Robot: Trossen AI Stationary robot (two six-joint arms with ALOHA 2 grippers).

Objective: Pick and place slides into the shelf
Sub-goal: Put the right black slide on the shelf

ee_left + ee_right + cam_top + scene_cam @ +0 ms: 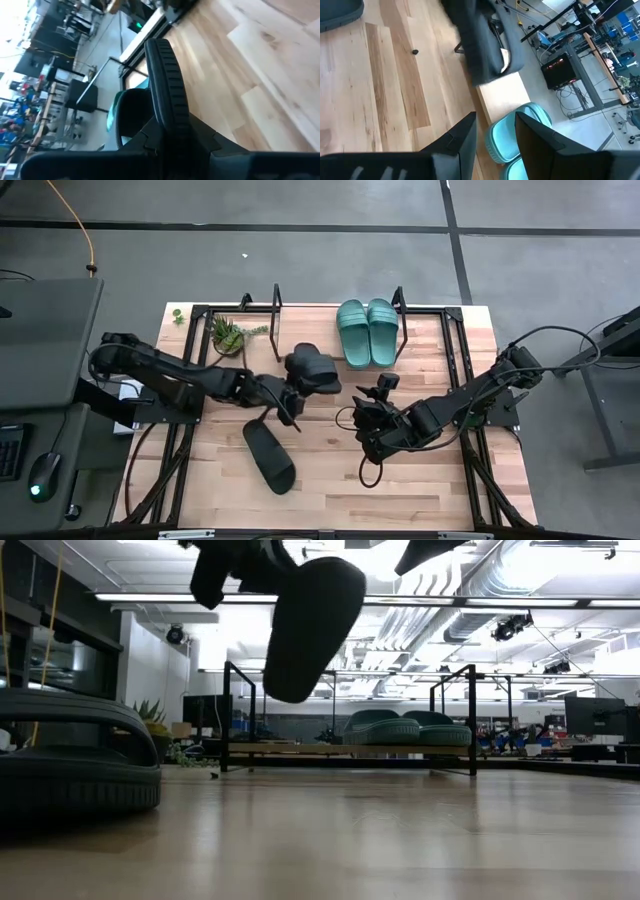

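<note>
Two teal slides (365, 332) sit side by side on the shelf (420, 312) at the table's far edge, also seen as the teal slides (405, 728) on the shelf (300, 749) in the low view. One black slide (268, 455) lies on the tabletop near the front. My left gripper (290, 392) is shut on the other black slide (313, 370), raised over the table's middle. My right gripper (378, 392) hovers open to the right of it, near the teal slides (517, 125), touching nothing. My left gripper pinches the black slide between its two fingers (200, 142), at one end of its ribbed sole edge (172, 107). The slide is lifted clear of the table, turned on edge, and hangs slanting below the gripper (305, 630).
A small potted plant (228, 335) stands at the shelf's left end. The shelf's black wire frames (275, 308) rise at the far edge. Bare board lies between the plant and the teal slides. Cables and arm mounts run along both table sides.
</note>
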